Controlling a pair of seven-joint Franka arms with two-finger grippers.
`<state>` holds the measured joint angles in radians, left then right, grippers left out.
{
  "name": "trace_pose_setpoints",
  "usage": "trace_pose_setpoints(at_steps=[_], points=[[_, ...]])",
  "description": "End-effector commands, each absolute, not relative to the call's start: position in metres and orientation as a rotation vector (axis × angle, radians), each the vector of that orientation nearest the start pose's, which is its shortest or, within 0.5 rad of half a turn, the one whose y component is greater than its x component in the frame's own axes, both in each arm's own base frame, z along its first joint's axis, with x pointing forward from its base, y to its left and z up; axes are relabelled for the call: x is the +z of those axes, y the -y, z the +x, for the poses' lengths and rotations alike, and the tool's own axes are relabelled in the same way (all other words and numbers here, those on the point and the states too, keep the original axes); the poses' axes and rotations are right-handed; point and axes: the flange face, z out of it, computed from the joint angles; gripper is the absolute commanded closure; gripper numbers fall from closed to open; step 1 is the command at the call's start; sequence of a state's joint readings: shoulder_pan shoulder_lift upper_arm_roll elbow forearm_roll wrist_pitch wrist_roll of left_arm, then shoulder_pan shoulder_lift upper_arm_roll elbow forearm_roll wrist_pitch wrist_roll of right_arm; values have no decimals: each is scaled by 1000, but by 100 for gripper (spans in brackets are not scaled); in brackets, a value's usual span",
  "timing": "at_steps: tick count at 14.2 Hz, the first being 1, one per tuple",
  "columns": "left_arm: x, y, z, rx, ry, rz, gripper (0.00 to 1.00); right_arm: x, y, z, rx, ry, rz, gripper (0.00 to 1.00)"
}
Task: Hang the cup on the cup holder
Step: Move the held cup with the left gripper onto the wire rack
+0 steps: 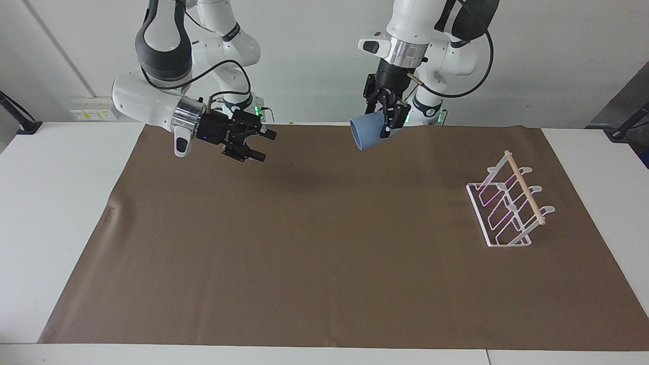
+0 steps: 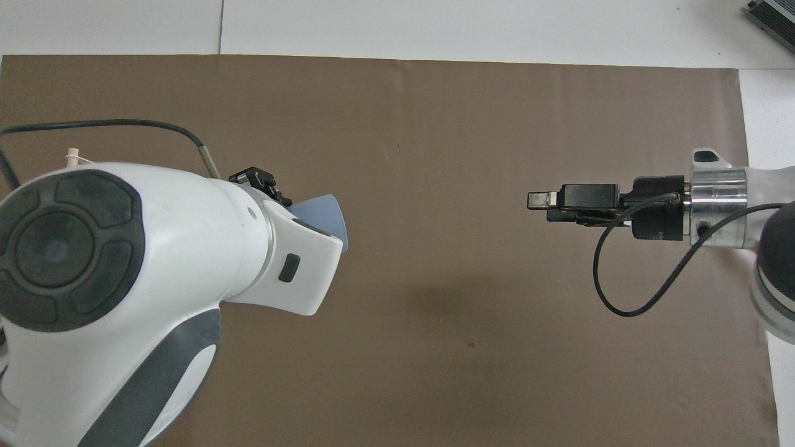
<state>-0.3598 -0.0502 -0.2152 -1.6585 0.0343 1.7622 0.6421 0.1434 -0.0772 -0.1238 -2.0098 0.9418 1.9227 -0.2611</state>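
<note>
The light-blue cup (image 1: 369, 131) hangs tilted in the air, mouth slanting downward, over the brown mat. My left gripper (image 1: 388, 125) is shut on its base end from above. In the overhead view only a corner of the cup (image 2: 324, 213) shows past the left wrist. My right gripper (image 1: 262, 145) is open and empty over the mat toward the right arm's end, well apart from the cup; it also shows in the overhead view (image 2: 538, 200). The white wire cup holder (image 1: 507, 209) with its wooden dowel stands on the mat toward the left arm's end.
The brown mat (image 1: 304, 263) covers most of the white table (image 1: 56, 203). In the overhead view the left arm hides the cup holder except the dowel's tip (image 2: 73, 153).
</note>
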Motion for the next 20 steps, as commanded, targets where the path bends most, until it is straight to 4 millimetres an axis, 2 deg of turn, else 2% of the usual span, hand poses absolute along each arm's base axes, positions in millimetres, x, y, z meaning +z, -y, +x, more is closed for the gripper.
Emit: trace_pose_setpoints(at_steps=[1,5,7,9,10,13,15,16,17,19,20], points=[[614,276,470,-105,-1674,-2441,100,521,-53,549,-153,-11,-2536,0],[589,253,488,36,-1612,-2253,100,510,-26,550,-154,114,-2893,0],[570,238,504,123,-1622,-2154,100,514,-14,548,-142,60,-2991,0],[555,229,515,232,-1636,-2007,100,533,-2,548,-139,77,-3108,0],[547,225,520,287,-1671,-1949,100,549,8,547,-115,58,-3121,0],[541,185,544,416,-1781,-1777,100,610,37,542,-65,-14,-3137,0],[531,154,553,486,-1768,-1769,100,648,38,531,-28,-25,-3118,0],[523,149,553,533,-1757,-1694,100,668,38,526,-33,-28,-3118,0],[517,146,557,563,-1743,-1654,100,671,38,525,-27,-41,-3126,0],[513,130,568,569,-1718,-1610,100,650,35,517,50,-132,-3123,0],[513,128,574,549,-1721,-1565,100,651,36,512,49,-144,-3121,0]])
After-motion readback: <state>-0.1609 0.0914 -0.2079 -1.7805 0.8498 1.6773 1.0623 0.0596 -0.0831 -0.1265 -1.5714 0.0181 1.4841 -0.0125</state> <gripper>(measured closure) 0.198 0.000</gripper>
